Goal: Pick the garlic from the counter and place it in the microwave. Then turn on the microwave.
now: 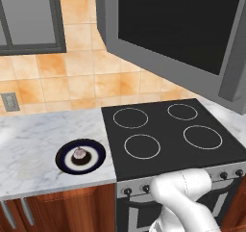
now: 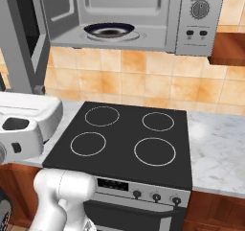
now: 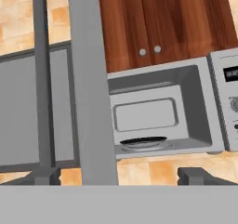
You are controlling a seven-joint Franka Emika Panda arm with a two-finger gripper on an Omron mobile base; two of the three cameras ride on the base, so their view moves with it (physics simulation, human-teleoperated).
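Garlic [image 1: 79,153] sits on the dark plate [image 1: 95,157] on the marble surface [image 1: 38,139] left of the stove [image 1: 168,130], ungrasped; the hand [image 3: 118,175], fingers spread and empty, faces the open microwave [image 2: 143,19] and should swing down, approaching from above

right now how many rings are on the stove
4. On the stove, seen from the left base view: back left, back right, front left, front right. None looks hidden.
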